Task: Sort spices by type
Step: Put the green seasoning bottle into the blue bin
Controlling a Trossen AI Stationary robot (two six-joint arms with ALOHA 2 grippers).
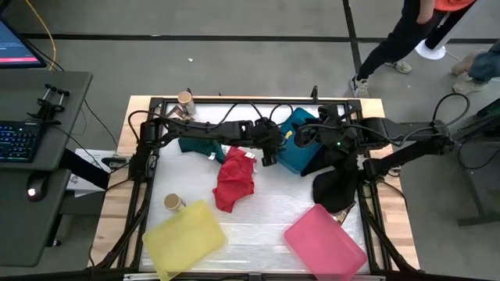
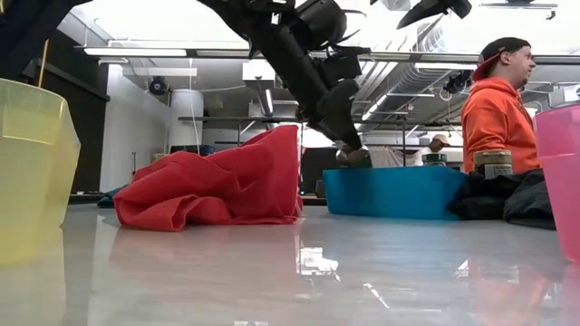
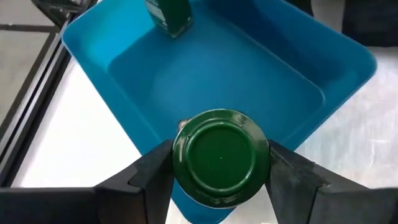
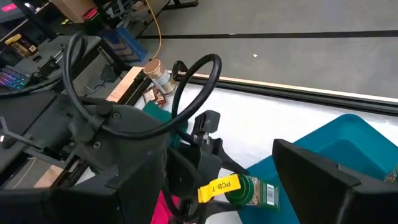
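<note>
White tabletop (image 1: 258, 226) with a wooden border, grey floor all around, a desk with a keyboard (image 1: 17, 142) off at 9 o'clock and a person in an orange hoodie (image 2: 494, 113) out past the far edge.

The left gripper (image 3: 221, 180) is pinching a green-lidded spice jar (image 3: 219, 157), fingers (image 3: 149, 177) pressed on either side of the lid, and it's hanging over the near wall of the blue tray (image 3: 93, 68) just right of the table's centre. A second green-lidded jar (image 3: 168, 14) already lies inside that tray at the far end.

The right gripper (image 1: 312, 136) hovers around 1 o'clock, close to the blue tray, and its fingers (image 4: 314, 168) are spread with nothing between them.

Red cloth (image 1: 234, 179) sits bunched near the middle, a teal-green cloth (image 1: 199, 144) at about 11, a black cloth (image 1: 337, 187) at 3. Yellow tray (image 1: 183, 238) at 7 o'clock with a tan-lidded jar (image 1: 173, 202) just beside it, pink tray (image 1: 324, 242) at 5. Another tan-lidded jar (image 1: 185, 100) stands at the far edge around 11, with what looks like a brown packet (image 4: 153, 96) next to it, hard to be sure
</note>
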